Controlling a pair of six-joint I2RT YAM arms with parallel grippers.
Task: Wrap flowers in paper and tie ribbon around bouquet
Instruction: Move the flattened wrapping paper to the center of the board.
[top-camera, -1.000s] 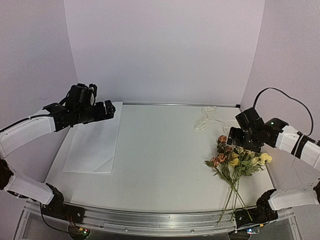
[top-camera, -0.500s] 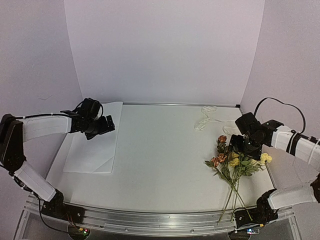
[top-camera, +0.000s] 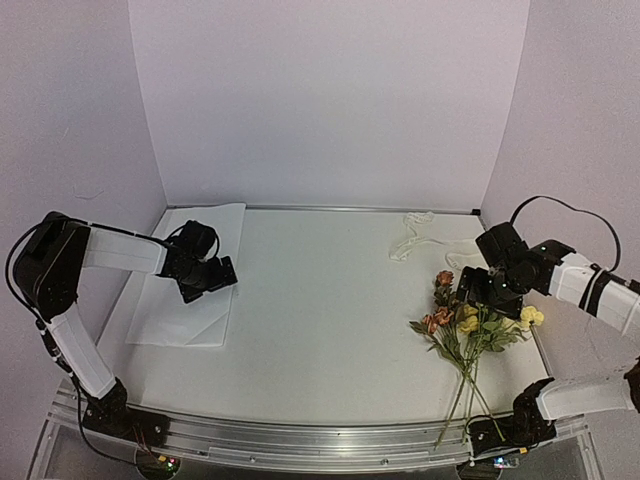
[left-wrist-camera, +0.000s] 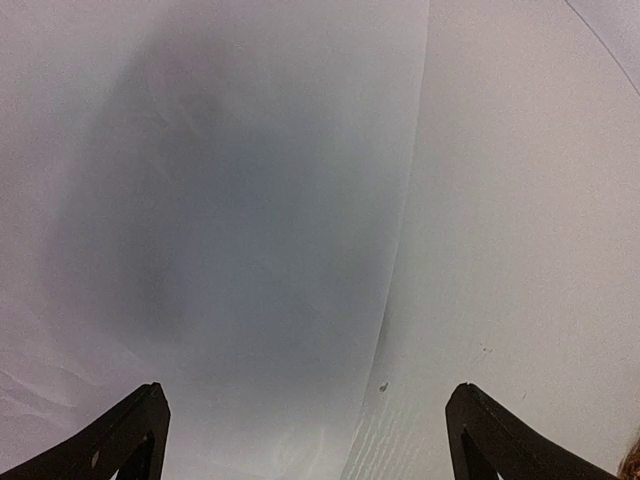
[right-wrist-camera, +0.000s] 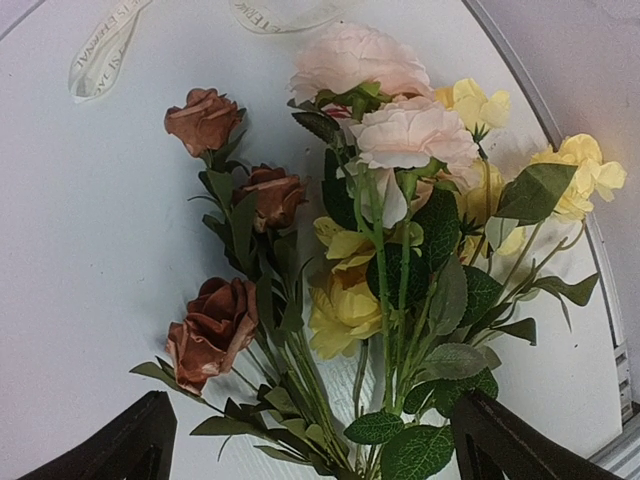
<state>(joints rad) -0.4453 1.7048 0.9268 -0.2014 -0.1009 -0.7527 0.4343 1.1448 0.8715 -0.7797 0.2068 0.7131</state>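
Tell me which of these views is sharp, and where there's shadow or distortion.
Left wrist view: soft and nearly featureless, with a broad grey shadow across the paper. Right wrist view: crisp, with the flowers in focus and printing visible on the ribbon. Top view: evenly lit with no glare, and the front rail looks bowed by lens distortion.
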